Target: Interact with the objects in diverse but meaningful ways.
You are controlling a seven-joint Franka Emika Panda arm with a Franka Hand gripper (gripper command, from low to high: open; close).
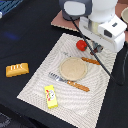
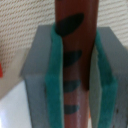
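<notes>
Pincer [image 2: 75, 75] w/ teal foam pads [image 2: 56, 75] — clamps smooth brown sausage [image 2: 75, 30]

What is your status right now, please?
Claw shut on sausage. Tomato beside plate. Nothing in the way.

We see a white arm [image 1: 102, 22] with grey joint cap, black cable trailing beside the tan plate [image 1: 73, 69]. Gripper [image 2: 77, 75]: grey block fingers [image 2: 37, 75], teal pads [image 2: 56, 75].
</notes>
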